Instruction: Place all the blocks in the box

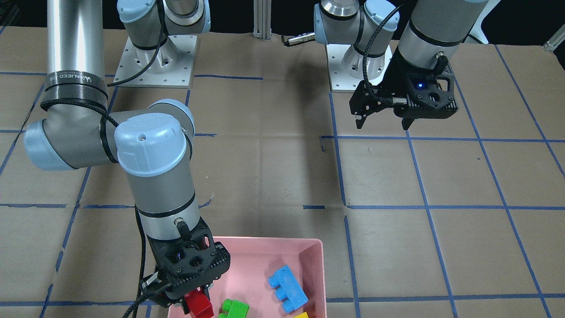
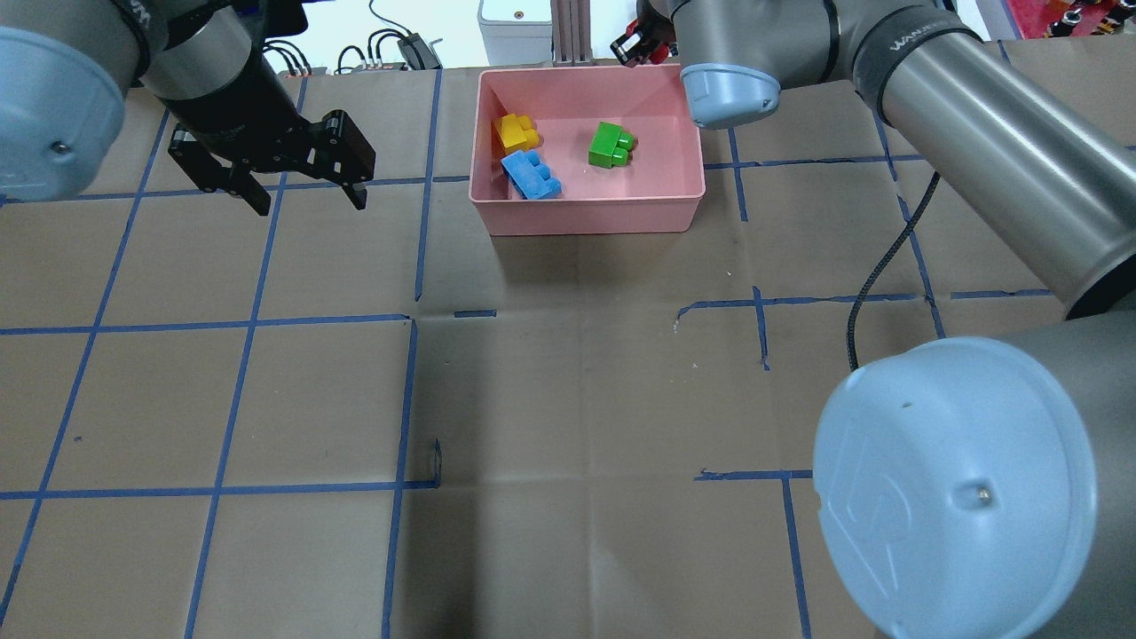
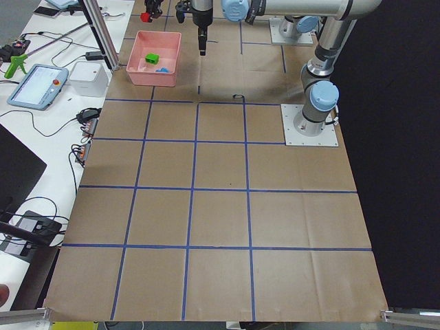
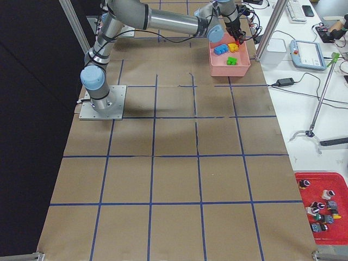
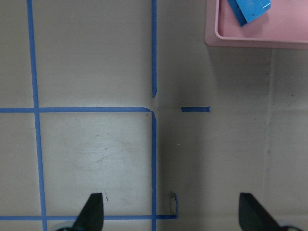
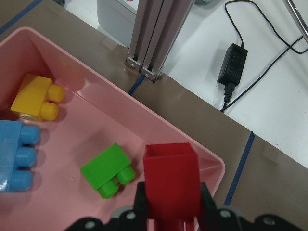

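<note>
The pink box (image 2: 590,217) stands at the table's far edge. Inside lie the yellow brick (image 2: 516,133), the light-blue brick (image 2: 531,175) and the green brick (image 2: 610,145). My right gripper (image 6: 172,211) is letting go of the small red brick (image 6: 171,180) above the box's far right corner (image 6: 159,130), near the green brick (image 6: 108,169). In the front-facing view the red brick (image 1: 199,304) hangs over the box's rim (image 1: 321,274). My left gripper (image 2: 309,204) is open and empty over bare table left of the box, whose corner (image 5: 240,41) shows in the left wrist view.
An aluminium post (image 2: 572,27) rises just behind the box, and a black power adapter (image 6: 232,60) with cables lies on the white bench beyond. Blue tape lines (image 2: 413,248) grid the brown table.
</note>
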### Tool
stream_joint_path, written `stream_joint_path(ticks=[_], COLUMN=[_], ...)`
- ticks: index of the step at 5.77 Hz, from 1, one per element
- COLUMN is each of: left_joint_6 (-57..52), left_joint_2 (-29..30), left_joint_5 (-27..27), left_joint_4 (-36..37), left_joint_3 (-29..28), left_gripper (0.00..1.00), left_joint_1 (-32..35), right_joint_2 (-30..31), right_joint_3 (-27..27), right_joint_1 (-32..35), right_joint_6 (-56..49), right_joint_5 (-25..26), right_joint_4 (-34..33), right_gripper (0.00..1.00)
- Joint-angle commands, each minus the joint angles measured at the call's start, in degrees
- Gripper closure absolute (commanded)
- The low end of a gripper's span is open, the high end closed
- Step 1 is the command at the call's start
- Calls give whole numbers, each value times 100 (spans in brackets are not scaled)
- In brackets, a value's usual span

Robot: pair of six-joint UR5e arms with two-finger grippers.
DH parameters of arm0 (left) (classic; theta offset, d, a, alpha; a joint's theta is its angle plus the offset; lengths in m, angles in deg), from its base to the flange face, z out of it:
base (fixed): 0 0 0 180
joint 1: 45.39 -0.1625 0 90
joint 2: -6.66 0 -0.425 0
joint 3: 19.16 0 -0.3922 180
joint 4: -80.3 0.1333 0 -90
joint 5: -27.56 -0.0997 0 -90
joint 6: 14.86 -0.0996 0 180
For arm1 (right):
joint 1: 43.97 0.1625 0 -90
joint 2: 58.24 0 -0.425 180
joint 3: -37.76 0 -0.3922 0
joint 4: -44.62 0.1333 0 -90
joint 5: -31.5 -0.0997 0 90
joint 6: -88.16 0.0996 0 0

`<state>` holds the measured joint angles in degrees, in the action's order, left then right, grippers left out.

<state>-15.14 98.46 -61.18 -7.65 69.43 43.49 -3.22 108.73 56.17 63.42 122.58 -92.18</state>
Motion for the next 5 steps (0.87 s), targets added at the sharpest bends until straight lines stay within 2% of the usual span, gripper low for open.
stream_joint_path(ticks=[1, 3, 4, 5], left_joint_6=[-181, -103, -77, -51], left_joint_2=[-22, 13, -13, -48], left_joint_5=[-2, -12, -12, -12], left_joint_4=[-3, -11, -64, -81], left_joint_3=[-35, -9, 0, 9], left_gripper=[1, 1, 1, 1], left_joint_1=[-230, -187, -170, -169], right_joint_2=[-9, 61, 184, 515], right_joint_3=[83, 109, 84, 170], right_joint_1=[31, 23, 14, 14], right_joint_6=[-14, -23, -14, 12], right_joint_5=[76, 59, 259, 314], right_joint_4=[-491, -522, -453, 174], right_gripper=[1, 0, 0, 0])
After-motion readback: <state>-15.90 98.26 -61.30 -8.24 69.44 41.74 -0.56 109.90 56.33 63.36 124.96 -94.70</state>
